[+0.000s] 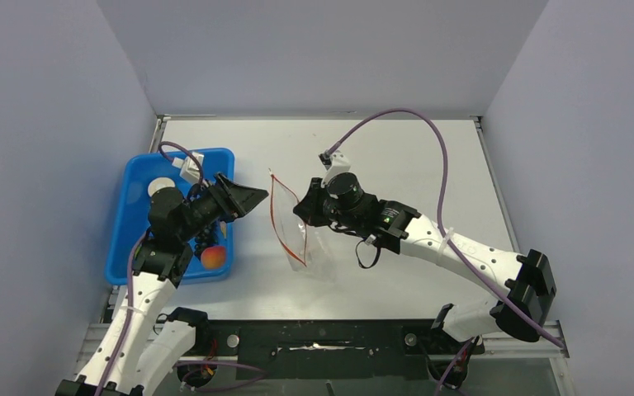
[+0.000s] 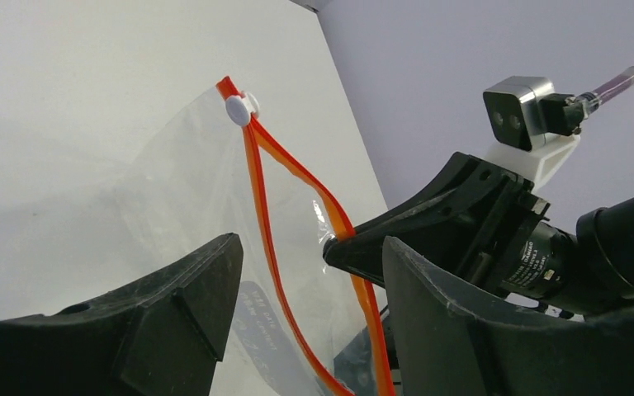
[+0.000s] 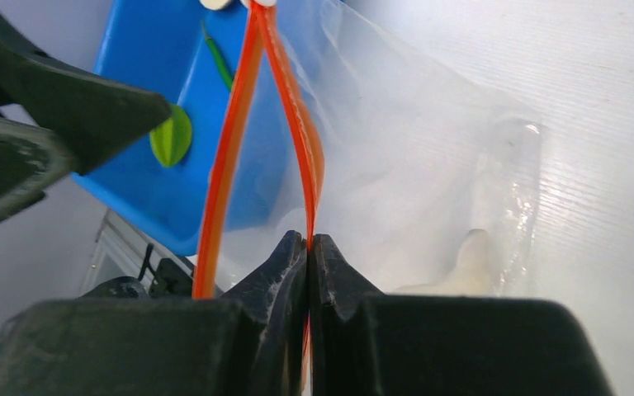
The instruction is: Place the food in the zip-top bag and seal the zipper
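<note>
The clear zip-top bag (image 1: pixel 304 239) stands with its mouth open between the two grippers. Its red zipper (image 1: pixel 283 216) splits into two strips (image 2: pixel 264 214), with a white slider (image 2: pixel 238 110) at the far end. My right gripper (image 1: pixel 301 210) is shut on one red strip (image 3: pixel 308 241). My left gripper (image 1: pixel 252 198) is open and empty, its jaws facing the bag's mouth (image 2: pixel 312 245). The food lies in the blue tray: an orange-red fruit (image 1: pixel 213 257), a pale disc (image 1: pixel 161 187), a green pod (image 3: pixel 219 59) and a lime-green piece (image 3: pixel 171 136). The grapes are mostly hidden under the left arm.
The blue tray (image 1: pixel 136 247) sits at the table's left, under the left arm. A pale blurred shape (image 3: pixel 470 256) shows through the bag's wall; I cannot tell what it is. Grey walls close in the table on three sides.
</note>
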Available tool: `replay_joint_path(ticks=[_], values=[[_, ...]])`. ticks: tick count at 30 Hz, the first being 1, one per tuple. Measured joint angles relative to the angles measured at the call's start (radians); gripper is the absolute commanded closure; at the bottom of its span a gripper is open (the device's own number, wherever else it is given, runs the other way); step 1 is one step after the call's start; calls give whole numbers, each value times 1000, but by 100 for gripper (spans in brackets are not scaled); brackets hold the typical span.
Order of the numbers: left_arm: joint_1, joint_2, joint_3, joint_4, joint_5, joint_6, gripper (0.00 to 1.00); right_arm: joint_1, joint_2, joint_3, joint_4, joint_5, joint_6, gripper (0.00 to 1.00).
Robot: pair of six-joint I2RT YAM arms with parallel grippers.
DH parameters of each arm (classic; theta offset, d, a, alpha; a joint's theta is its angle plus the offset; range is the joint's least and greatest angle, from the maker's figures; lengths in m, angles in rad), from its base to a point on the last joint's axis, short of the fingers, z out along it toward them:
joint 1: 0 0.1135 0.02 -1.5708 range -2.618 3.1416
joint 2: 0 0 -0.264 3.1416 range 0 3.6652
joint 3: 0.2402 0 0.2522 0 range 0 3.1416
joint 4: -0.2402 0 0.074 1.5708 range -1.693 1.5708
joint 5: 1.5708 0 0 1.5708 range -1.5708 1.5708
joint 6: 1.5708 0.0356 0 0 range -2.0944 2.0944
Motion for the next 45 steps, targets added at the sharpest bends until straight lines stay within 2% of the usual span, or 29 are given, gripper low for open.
replay_joint_path(ticks=[6, 11, 20, 24, 28, 35, 45], values=[[0, -15, 95, -172, -97, 125, 32, -1, -19, -6, -57, 42, -42, 100], [0, -8, 160, -329, -259, 214, 32, -1, -75, -40, -63, 57, -57, 100], [5, 42, 215, -529, -590, 298, 41, -5, -91, -66, -72, 71, -80, 100], [36, 79, 216, -568, -680, 308, 44, -9, -109, -70, -79, 73, -97, 100], [121, 137, 216, -566, -669, 320, 48, -15, -136, -70, -88, 77, -108, 100], [301, 264, 215, -493, -517, 336, 47, -21, -167, -70, -100, 83, -120, 100], [373, 502, 216, -359, -346, 393, 41, -21, -194, -74, -114, 89, -116, 100]])
